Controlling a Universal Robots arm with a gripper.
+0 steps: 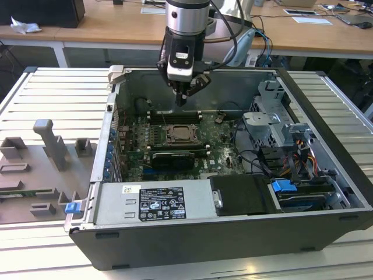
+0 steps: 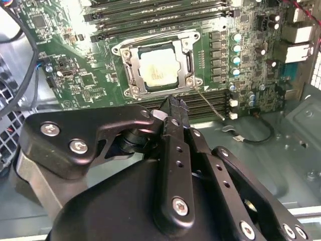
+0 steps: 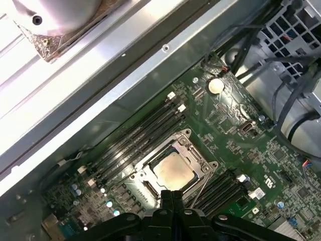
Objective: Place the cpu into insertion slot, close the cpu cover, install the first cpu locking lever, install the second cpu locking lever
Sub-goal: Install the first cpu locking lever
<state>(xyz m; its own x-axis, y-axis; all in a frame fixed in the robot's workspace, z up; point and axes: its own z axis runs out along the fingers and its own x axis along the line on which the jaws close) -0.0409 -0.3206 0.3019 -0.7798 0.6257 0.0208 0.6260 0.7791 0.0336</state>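
Gripper [image 1: 182,98] clenched shut, empty, hanging near insertion slot [image 2: 131,75]. Cpu [image 2: 158,68] seated inside, cpu cover [image 2: 156,46] flat around it. White label [image 1: 161,203] on power supply [image 1: 111,204], print unreadable.

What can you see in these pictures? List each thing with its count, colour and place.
Table: one, silver, slatted, under everything.
Computer case: one, dark grey, open, on the table.
Circuit board: one, green, inside the case.
Chip: one, pale silver, middle of the board.
Cover frame: one, silvery, flat around the chip.
Memory slots: several, black, beside the chip.
Power box: one, silver, case front.
Moulded tray: one, grey, exterior view's left.
Gripper: one, black, shut, empty, above the board.
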